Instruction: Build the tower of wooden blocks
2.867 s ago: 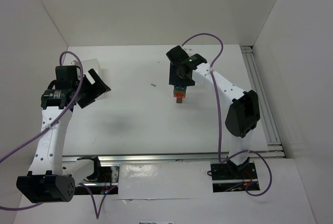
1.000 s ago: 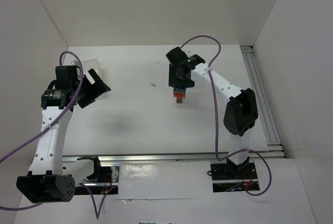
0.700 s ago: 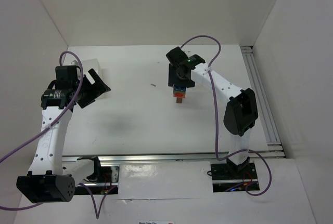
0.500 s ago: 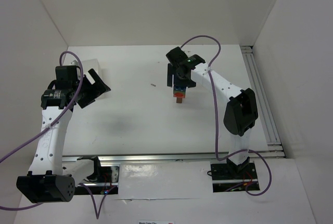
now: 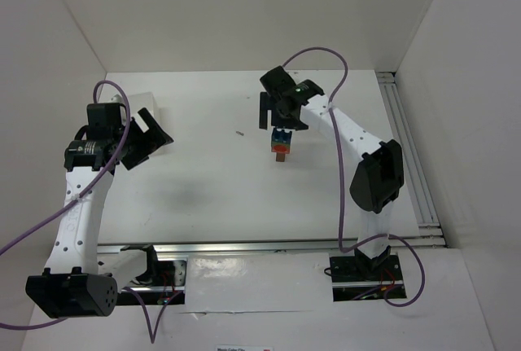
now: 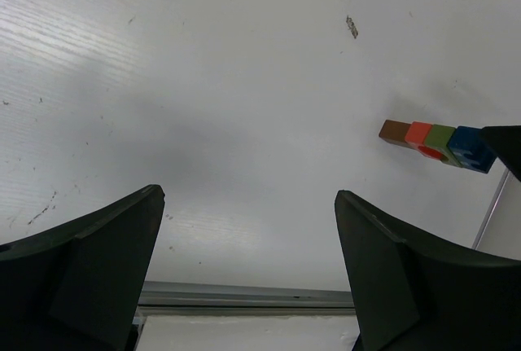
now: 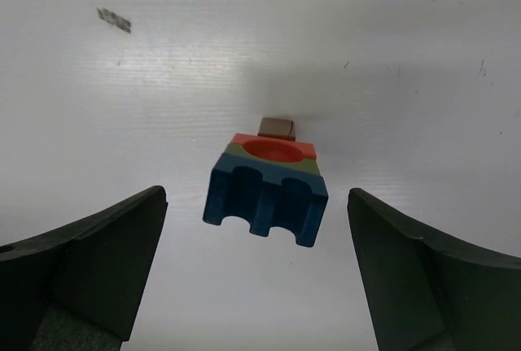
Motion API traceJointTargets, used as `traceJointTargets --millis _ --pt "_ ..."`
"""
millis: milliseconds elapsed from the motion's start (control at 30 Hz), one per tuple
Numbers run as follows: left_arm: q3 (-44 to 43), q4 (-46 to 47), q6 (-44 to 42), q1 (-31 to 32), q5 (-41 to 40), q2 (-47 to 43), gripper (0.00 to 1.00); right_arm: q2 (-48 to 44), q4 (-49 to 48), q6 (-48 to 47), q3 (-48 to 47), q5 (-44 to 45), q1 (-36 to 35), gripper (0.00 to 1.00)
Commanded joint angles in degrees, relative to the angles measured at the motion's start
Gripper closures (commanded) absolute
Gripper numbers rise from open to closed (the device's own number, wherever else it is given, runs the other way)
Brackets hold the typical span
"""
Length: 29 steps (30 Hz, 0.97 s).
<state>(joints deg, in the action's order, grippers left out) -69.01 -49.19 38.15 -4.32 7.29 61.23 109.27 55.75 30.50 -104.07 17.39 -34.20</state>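
The wood block tower [image 5: 280, 144] stands upright on the table: a brown block at the bottom, then red, olive green, and a blue block [image 7: 264, 198] with two grooves on top. My right gripper [image 5: 282, 120] hovers just above it, open, with its fingers wide on either side of the blue block and touching nothing. In the left wrist view the tower [image 6: 435, 138] shows far to the right. My left gripper [image 5: 149, 144] is open and empty over the left side of the table.
A white tray [image 5: 140, 103] lies behind the left gripper near the back-left corner. A small dark speck [image 5: 240, 133] lies on the table left of the tower. A metal rail [image 5: 411, 155] runs along the right side.
The right gripper's jaws have spread wide off the blue block and the gripper has risen a little. The tower stays standing. The left arm has not moved.
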Motion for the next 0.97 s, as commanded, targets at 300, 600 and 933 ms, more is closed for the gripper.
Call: traceJointTargets --millis 300,600,933 --pt "0.99 1.73 0.61 -0.34 -2.97 -1.38 0.01 -33.14 -13.64 5.43 23.94 17.24 12.26 0.01" --pt "0.46 1.03 -0.79 -0.34 -2.98 -3.04 0.00 -44.23 -13.12 9.14 44.47 3.46 30.85 0.01" --pt "-1.65 -0.73 -2.91 -0.34 -2.37 -3.66 0.00 -47.39 -15.14 6.06 54.94 1.33 32.61 0.01"
